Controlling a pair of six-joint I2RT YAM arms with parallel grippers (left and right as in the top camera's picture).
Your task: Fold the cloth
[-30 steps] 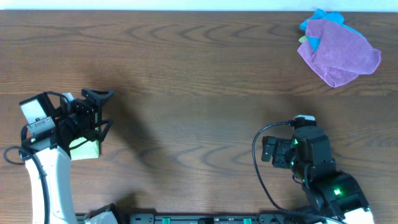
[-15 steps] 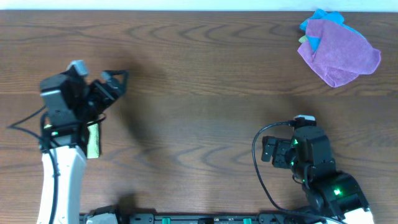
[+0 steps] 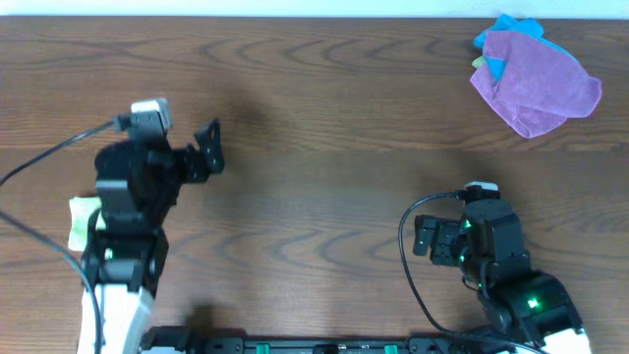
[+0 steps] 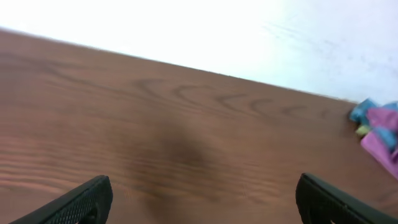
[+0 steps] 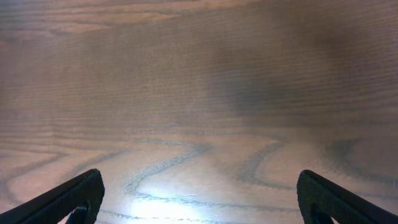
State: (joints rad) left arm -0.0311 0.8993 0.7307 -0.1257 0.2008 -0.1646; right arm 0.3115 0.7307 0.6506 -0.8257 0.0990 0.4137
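Lying at the near left, the cloth is partly hidden. The left gripper and right gripper gape, empty.

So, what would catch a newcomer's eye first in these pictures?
The crumpled purple cloth at the far right corner of the table, lying over a blue cloth, stands out most. Next comes the left claw, open, with a sliver of lime-green cloth showing beside its arm near the left edge.
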